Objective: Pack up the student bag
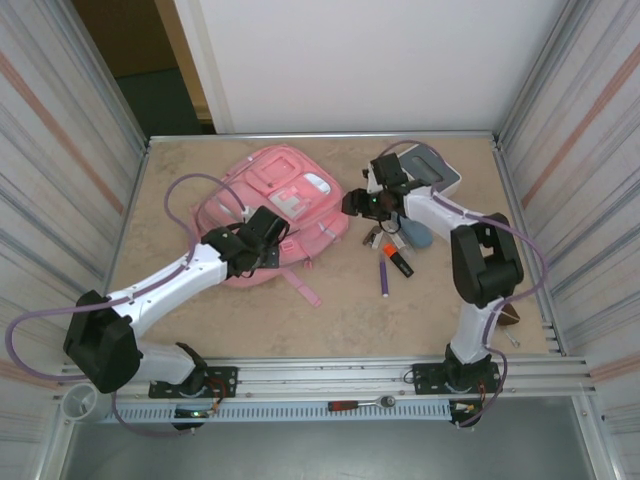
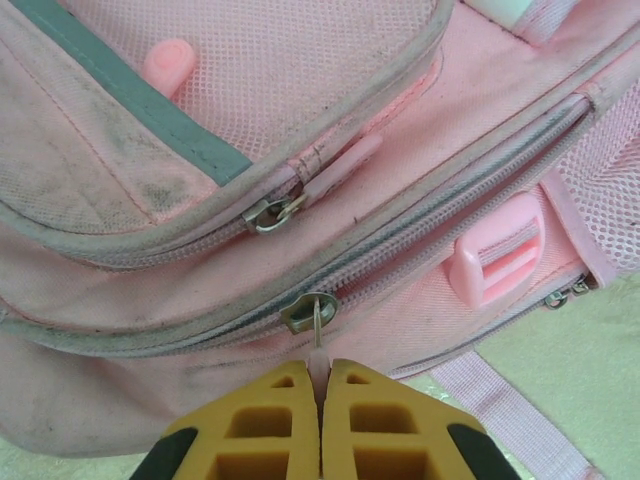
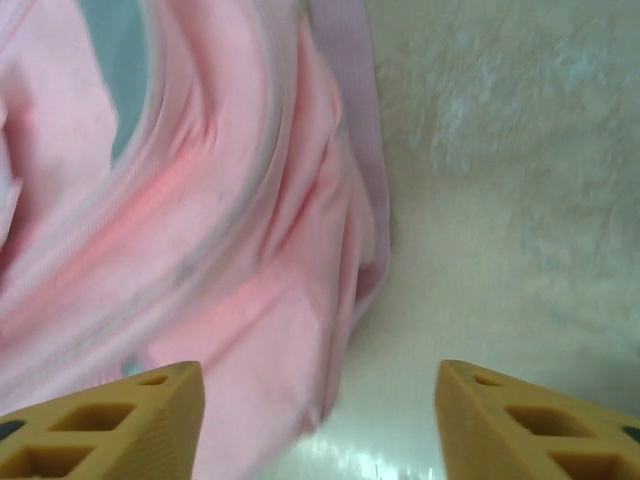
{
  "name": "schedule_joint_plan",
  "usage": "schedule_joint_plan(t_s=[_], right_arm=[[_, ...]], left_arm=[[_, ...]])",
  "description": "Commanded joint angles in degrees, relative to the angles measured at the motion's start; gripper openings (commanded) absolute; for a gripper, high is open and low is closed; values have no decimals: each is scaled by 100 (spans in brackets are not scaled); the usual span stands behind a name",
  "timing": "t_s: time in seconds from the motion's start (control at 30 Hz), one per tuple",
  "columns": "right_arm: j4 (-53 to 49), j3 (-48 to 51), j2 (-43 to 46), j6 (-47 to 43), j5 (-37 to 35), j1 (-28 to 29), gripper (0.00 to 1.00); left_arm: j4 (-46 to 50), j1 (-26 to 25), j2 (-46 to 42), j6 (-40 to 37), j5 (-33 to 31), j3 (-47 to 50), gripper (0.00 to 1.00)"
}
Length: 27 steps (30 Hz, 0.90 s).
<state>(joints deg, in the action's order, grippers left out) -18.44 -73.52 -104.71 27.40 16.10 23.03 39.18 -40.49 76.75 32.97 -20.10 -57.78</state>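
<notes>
the student bag [image 1: 285, 205] is lying flat on the worktop [image 1: 340, 320], left of centre and toward the far side, with its front pockets facing up. the left tool [image 1: 263, 240] is pressing in at the bag's near edge, and the right tool [image 1: 356, 203] is hanging at the bag's right edge, so the bag is sitting between the two.

the left wrist view is giving the detail that the top view is too small to show. the left tool [image 2: 320, 370] is closed tight, its two yellow fingers [image 2: 255, 425] meeting on the thin pink zip pull [image 2: 318, 352] that is hanging from the slider [image 2: 308, 312] of the lower long zip. a second slider [image 2: 268, 215] is sitting just above on the mesh pocket's zip, and a pink buckle [image 2: 495, 262] is lying to the right, with a strap [image 2: 510, 410] running off over the worktop.

the right wrist view is showing the right tool [image 3: 318, 375] with its fingers [image 3: 110, 425] standing wide apart and gripping nothing. the bag's pink fabric [image 3: 200, 230] is lying under the left finger and bare worktop under the right one.

the top view is adding what the wrist views are leaving out: a white-and-grey box [image 1: 432, 168] at the far right, and an orange marker [image 1: 398, 262] and a purple pen [image 1: 384, 274] lying near each other just right of the bag, beneath the right arm.
</notes>
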Motion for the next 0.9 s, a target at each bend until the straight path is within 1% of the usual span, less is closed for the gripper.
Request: schedule_joint_plan(t_s=[0.0,0.1,0.2,0.3,0.4,0.47,0.53,0.57,0.6,0.63,0.67,0.7,0.8,0.83,0.87], right_arm=[[224,657,573,636,543,352,66],[778,1189,751,1344,829,669,76],[1272,1328,663,1839,882,969,79],[1548,1190,352,2132,813,1162,80],[1740,1113,70,2358,596,1211,80],[1863,1065,-84,2434,557,1196,77],[1909,1038,-193,2442,480,1187,70],[1905,1020,-241,2416,445,1173,61],[1922,1030,-270,2388,440,1144,48],[1923,1040,-280,2348,430,1109,38],[1908,1056,-279,2296,406,1071,28],[1884,1082,-268,2227,398,1006,21],[1826,1188,-157,2025,422,824,2],[1811,1222,-117,1956,444,763,0],[1777,1250,-74,1871,476,707,0]], left_arm=[[-33,-88,-90,-102,67,-251,0],[-33,-106,-81,-119,105,-296,0],[-16,-122,-73,-143,120,-334,0],[-16,-160,-73,-142,138,-348,0],[-16,-217,-92,-128,143,-343,0],[-16,-240,-99,-130,122,-340,0],[14,-240,-99,-126,57,-334,0],[49,-240,-103,-124,-18,-318,0],[98,-240,-107,-112,-112,-306,0],[151,-240,-99,-103,-191,-301,0],[233,-231,-99,-97,-286,-303,0],[307,-224,-107,-76,-366,-296,0],[412,-150,-175,-82,-510,-213,0],[427,-108,-210,-84,-536,-170,0],[441,-57,-245,-91,-564,-111,0]])
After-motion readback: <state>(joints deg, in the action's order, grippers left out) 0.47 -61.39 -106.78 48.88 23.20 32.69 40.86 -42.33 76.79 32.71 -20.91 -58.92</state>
